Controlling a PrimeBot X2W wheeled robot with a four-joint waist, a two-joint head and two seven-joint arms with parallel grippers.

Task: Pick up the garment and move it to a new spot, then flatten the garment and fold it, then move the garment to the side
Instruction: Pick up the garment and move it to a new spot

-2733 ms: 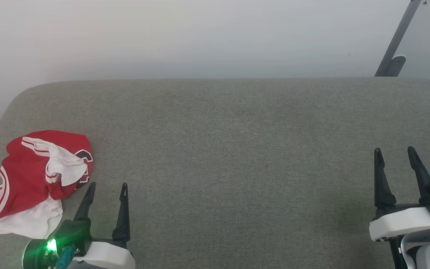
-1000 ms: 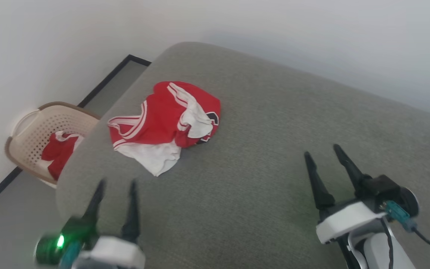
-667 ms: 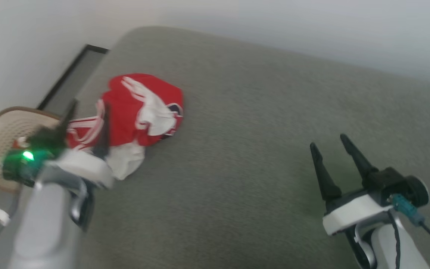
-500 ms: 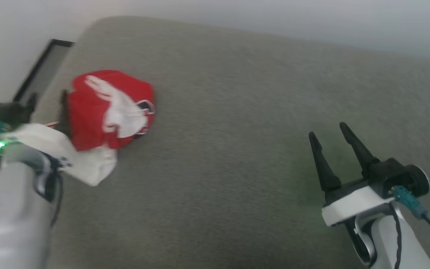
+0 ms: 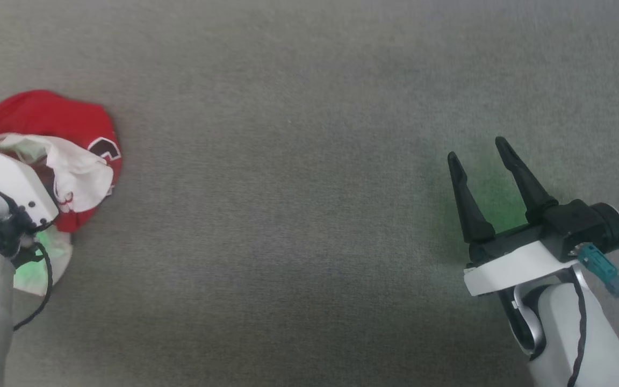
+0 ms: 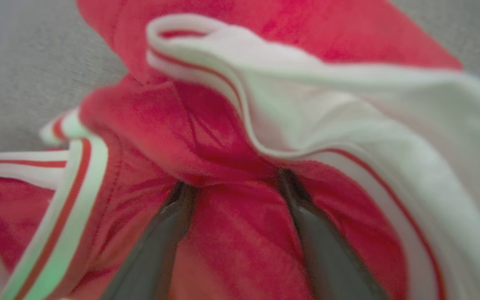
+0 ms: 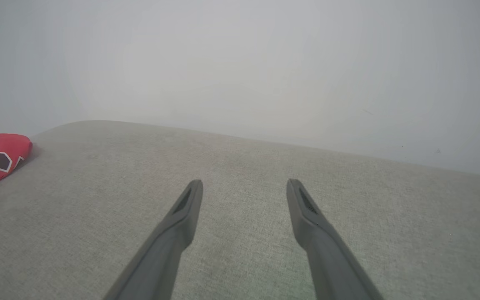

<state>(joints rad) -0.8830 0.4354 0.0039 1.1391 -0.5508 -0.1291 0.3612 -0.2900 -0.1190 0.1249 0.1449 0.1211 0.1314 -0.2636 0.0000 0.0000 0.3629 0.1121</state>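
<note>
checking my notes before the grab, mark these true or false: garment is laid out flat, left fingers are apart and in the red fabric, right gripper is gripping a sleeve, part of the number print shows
1. The garment is laid out flat. False: it lies crumpled in a heap on the grey fabric surface.
2. The left gripper has its fingers apart, tips pushed into the red fabric under a fold. True.
3. The right gripper is gripping a sleeve. False: it is open over bare grey surface, well apart from the garment.
4. Part of the black, white-outlined print shows on the garment. True.
</note>
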